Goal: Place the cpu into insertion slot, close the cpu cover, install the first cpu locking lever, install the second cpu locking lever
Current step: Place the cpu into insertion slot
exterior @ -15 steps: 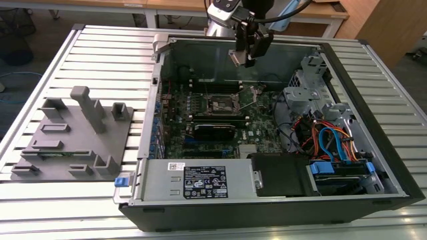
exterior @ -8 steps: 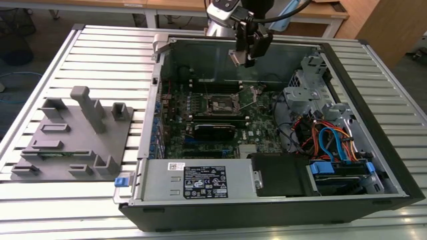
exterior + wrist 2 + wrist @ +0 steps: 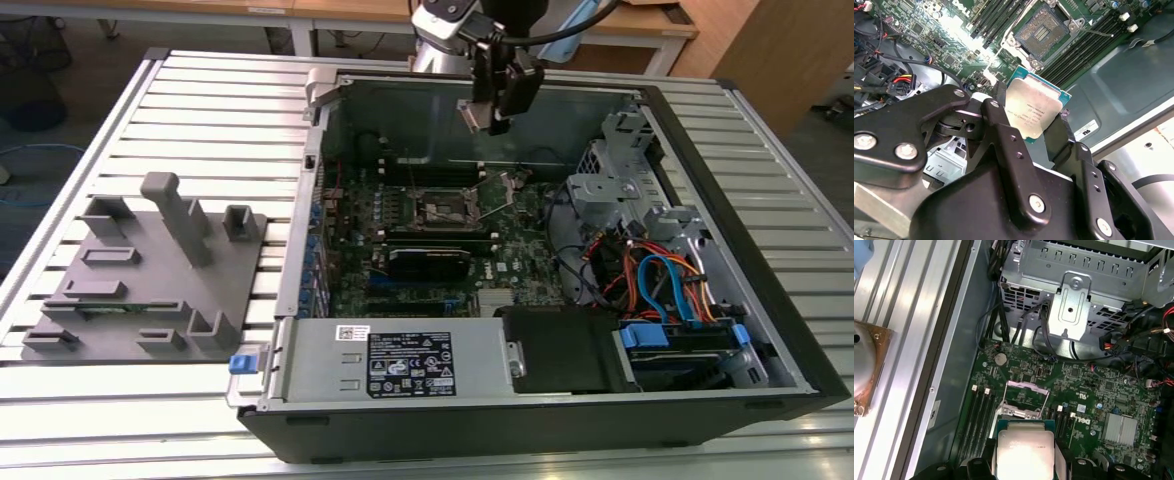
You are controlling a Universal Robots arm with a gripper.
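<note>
The cpu (image 3: pixel 1034 112) is held by its edges between the fingers (image 3: pixel 1060 135) of the gripper (image 3: pixel 497 122), closed only to chip width, in upper centre of the exterior view. The insertion slot (image 3: pixel 447 210) is seen uncovered approx. mid-frame, apart from the gripper.

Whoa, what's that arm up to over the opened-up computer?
A robot arm is working inside an open computer case. Its gripper hangs above the green board, with the cpu clamped between its fingers, metal top facing the wrist cameras. The insertion slot on the board lies bare, with no chip in it, so the cpu is not yet seated.
</note>
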